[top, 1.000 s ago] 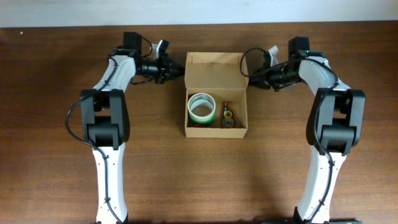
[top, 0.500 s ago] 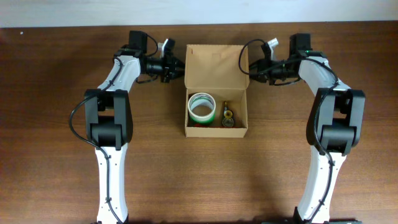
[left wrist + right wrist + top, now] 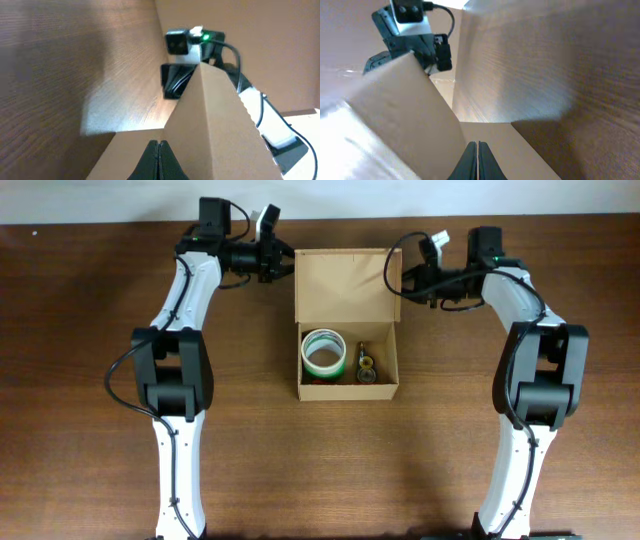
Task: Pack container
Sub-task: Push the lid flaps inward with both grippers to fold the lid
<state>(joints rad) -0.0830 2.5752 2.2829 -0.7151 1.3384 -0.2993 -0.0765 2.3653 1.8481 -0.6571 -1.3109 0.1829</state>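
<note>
The container (image 3: 347, 389), a tan cardboard box, stands open at the table's middle. Its hinged lid (image 3: 345, 285) is raised at the far side. Inside lie a green-and-white tape roll (image 3: 324, 352) and a smaller dark roll (image 3: 366, 368). My left gripper (image 3: 286, 264) is at the lid's far-left corner, my right gripper (image 3: 405, 280) at its far-right corner. In the left wrist view the fingers (image 3: 159, 146) are pressed together against the lid's cardboard (image 3: 215, 125). The right wrist view shows the same: fingers (image 3: 477, 146) against cardboard (image 3: 400, 110).
The brown wooden table (image 3: 90, 430) runs all around the box. A pale wall edge (image 3: 100, 200) runs along the far side, just behind both arms. Each wrist view shows the other arm's camera beyond the lid.
Both grippers have moved toward the far edge of the table with the lid's corners. The lid now reaches farther back and looks larger from above. The box body has stayed put.
</note>
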